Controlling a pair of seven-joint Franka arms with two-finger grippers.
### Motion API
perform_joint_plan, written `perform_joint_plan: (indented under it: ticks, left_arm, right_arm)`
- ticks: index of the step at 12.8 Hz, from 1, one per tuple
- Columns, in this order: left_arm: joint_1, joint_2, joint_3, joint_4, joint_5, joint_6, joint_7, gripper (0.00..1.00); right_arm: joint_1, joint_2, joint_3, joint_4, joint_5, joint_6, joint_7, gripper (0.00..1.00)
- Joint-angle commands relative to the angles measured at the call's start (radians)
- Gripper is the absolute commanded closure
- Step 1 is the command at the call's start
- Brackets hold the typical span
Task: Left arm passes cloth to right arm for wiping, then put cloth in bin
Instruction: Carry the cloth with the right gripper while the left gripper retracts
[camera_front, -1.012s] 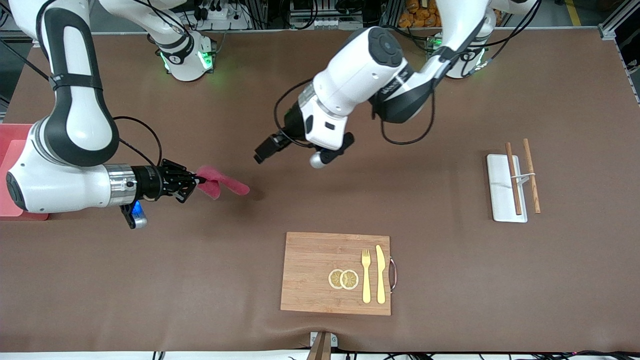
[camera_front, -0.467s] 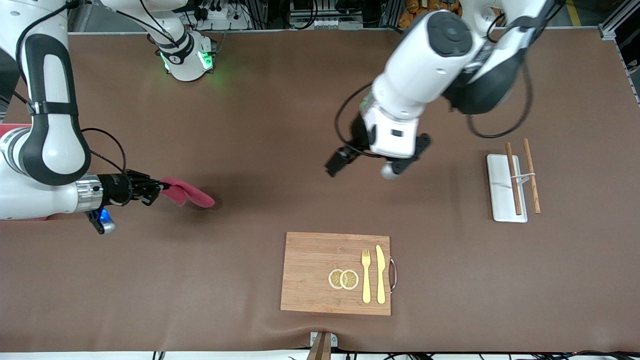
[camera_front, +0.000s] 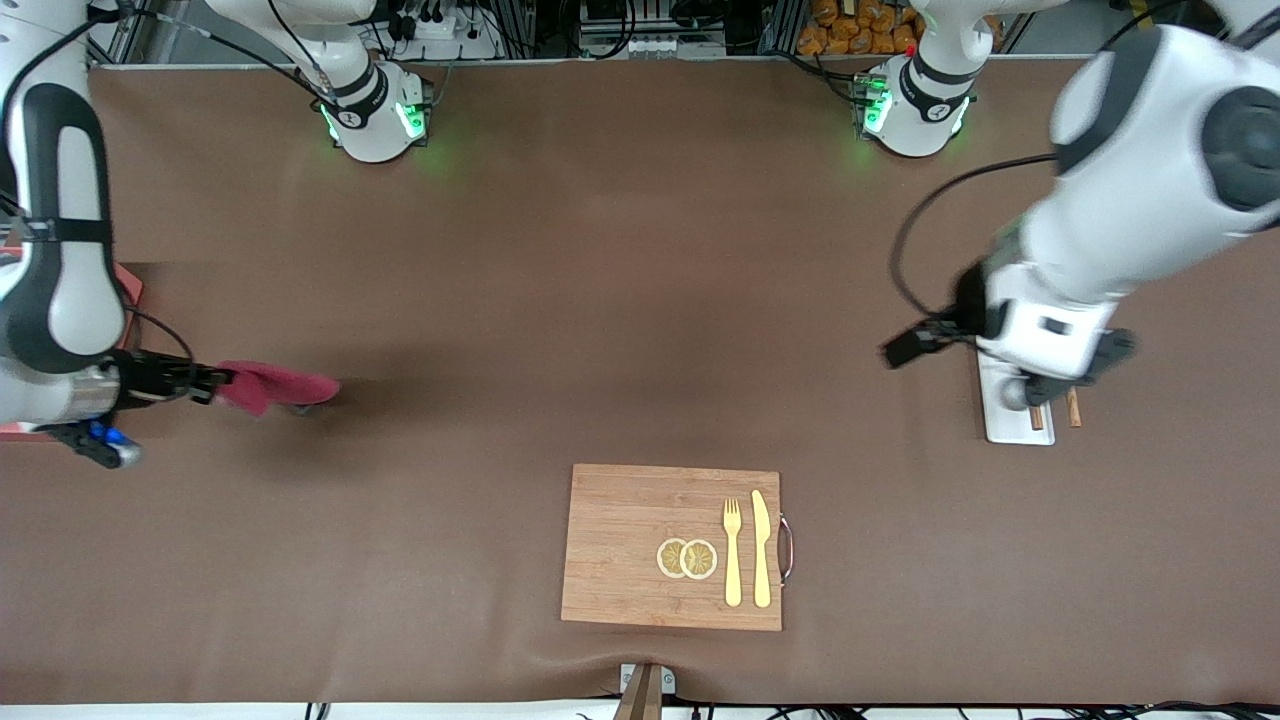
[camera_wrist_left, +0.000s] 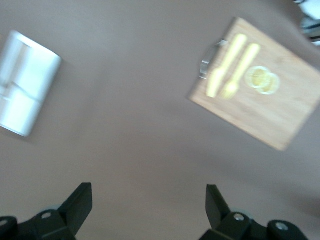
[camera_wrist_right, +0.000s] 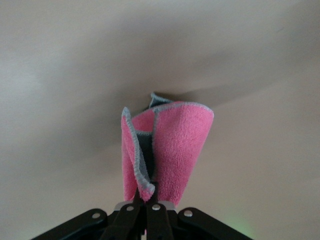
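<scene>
My right gripper (camera_front: 214, 379) is shut on the magenta-pink cloth (camera_front: 272, 388), which hangs from it low over the brown table near the right arm's end. In the right wrist view the folded cloth (camera_wrist_right: 167, 150) sticks out from the closed fingertips (camera_wrist_right: 148, 197). The pink bin (camera_front: 130, 285) is mostly hidden under the right arm at the table's edge. My left gripper (camera_front: 1075, 375) is up near the white tray at the left arm's end. Its fingers (camera_wrist_left: 80, 205) stand wide apart and empty in the left wrist view.
A white tray (camera_front: 1005, 425) with brown sticks lies to the side of the left hand; it also shows in the left wrist view (camera_wrist_left: 25, 82). A wooden board (camera_front: 620, 545) with a fork, a knife and lemon slices lies nearest the front camera.
My right arm has drawn the cloth across the table toward its own end and the bin. My left arm has swung away to its end, near the white tray.
</scene>
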Motion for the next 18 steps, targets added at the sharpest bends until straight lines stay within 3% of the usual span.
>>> perform_joint_plan:
  ticks: [1,5,9,12,15,18]
  left_arm:
    - [0.094,-0.074,-0.011,-0.068,0.068,-0.057,0.168,0.00]
    - [0.237,-0.143,-0.014,-0.165,0.068,-0.060,0.401,0.00]
    - [0.240,-0.194,0.005,-0.246,0.071,-0.034,0.435,0.00]
    - [0.236,-0.234,0.006,-0.282,0.069,-0.023,0.436,0.00]
    - [0.234,-0.237,0.006,-0.283,0.071,-0.028,0.436,0.00]
    - [0.239,-0.258,0.006,-0.300,0.074,-0.022,0.469,0.00]
  right_arm:
    - [-0.090,-0.004,0.018,0.036,-0.090,-0.007,-0.160,1.00]
    - [-0.142,-0.006,0.018,0.064,-0.218,0.067,-0.291,1.00]
    - [-0.123,-0.006,0.021,0.047,-0.198,0.093,-0.279,1.00]
    - [-0.042,-0.010,0.024,0.022,-0.190,0.084,-0.115,1.00]
    - [0.047,-0.012,0.024,0.002,-0.111,0.078,0.038,1.00]
    - [0.191,-0.018,0.024,-0.002,-0.054,0.067,0.319,1.00]
